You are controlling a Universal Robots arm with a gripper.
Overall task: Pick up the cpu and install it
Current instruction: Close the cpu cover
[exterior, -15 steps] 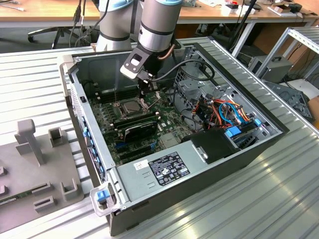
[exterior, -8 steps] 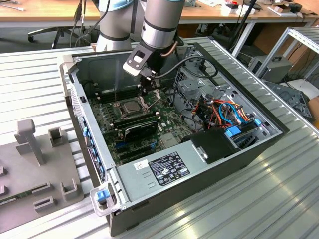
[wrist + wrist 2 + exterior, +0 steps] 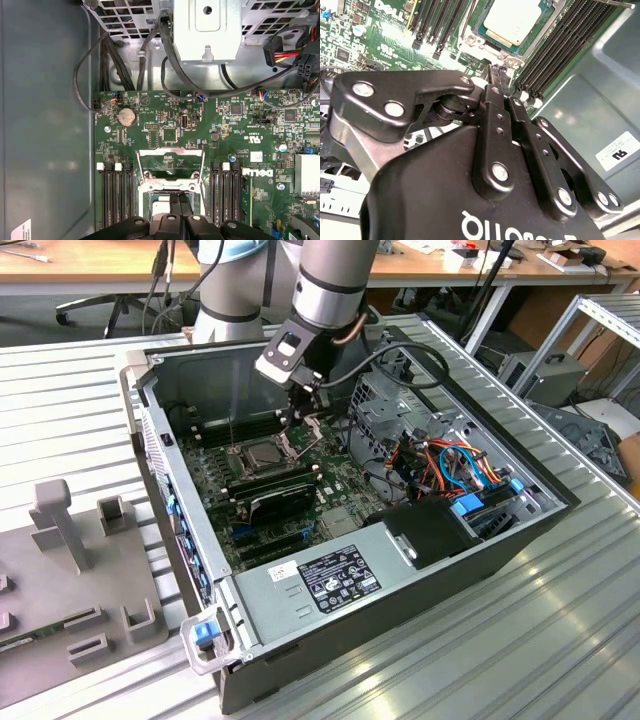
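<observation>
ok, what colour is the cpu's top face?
Pale silver-grey, plain; the cpu shows best in the second wrist view.

We are in a robotics lab: an open computer case lies on a ribbed aluminium bench, grey fixtures at nine o'clock, wooden desks at twelve, a wheeled chair at eleven.

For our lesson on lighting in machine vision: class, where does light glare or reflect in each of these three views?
In the exterior view, bright streaks lie on the ribbed metal table; in the second wrist view, the cpu shines pale and a patch of the green motherboard washes out; in the first wrist view, a soft sheen sits on the grey case wall.
</observation>
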